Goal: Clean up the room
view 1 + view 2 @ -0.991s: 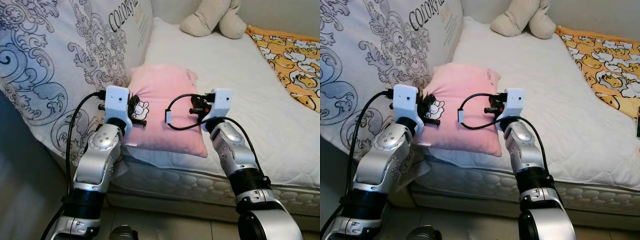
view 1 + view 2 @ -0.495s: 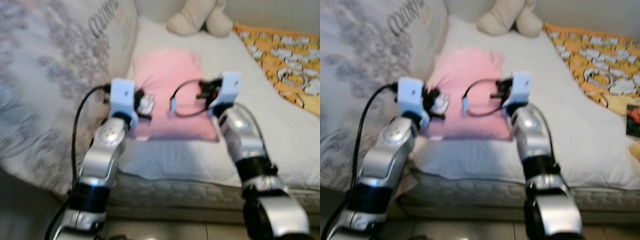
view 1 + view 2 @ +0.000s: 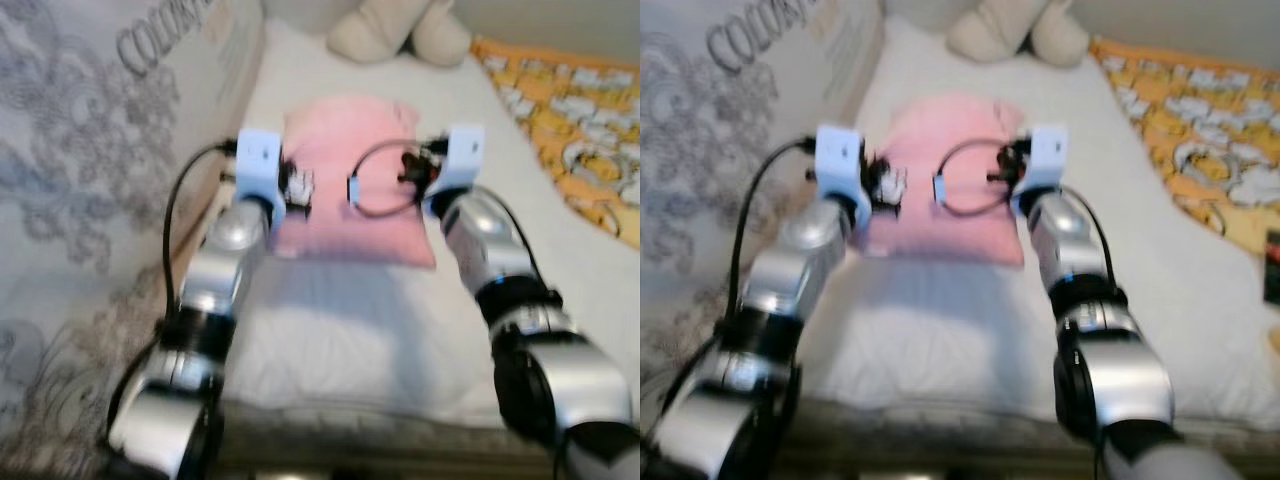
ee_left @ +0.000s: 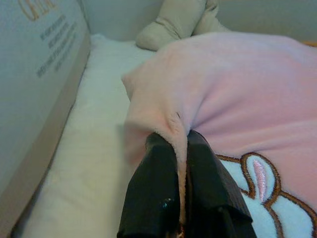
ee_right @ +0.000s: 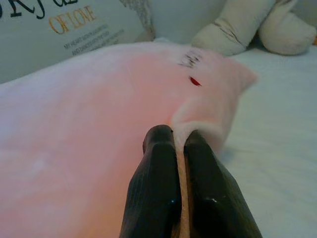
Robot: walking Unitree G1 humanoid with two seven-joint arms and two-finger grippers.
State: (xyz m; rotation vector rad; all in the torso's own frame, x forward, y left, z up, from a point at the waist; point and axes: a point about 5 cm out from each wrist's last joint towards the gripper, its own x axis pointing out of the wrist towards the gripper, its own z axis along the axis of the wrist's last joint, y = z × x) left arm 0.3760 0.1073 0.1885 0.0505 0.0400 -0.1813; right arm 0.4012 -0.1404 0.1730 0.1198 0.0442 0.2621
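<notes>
You have the white quilted bed (image 3: 330, 330) ahead, a large printed cushion (image 3: 90, 200) at nine o'clock and a beige plush toy (image 3: 400, 30) at twelve. At centre the soft, fleecy pink pillow (image 3: 350, 190) hangs above the mattress, probably carried further onto the bed. Your left hand (image 4: 179, 163) and right hand (image 5: 179, 148) each pinch an opposite edge seam, keeping it level.

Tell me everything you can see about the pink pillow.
The pink pillow is soft, plush and roughly rectangular, with an embroidered rabbit-like patch outlined in brown. It lies over the white mattress, beside the large patterned cushion. The left gripper and right gripper each pinch a fold of its fabric at opposite edges.
</notes>
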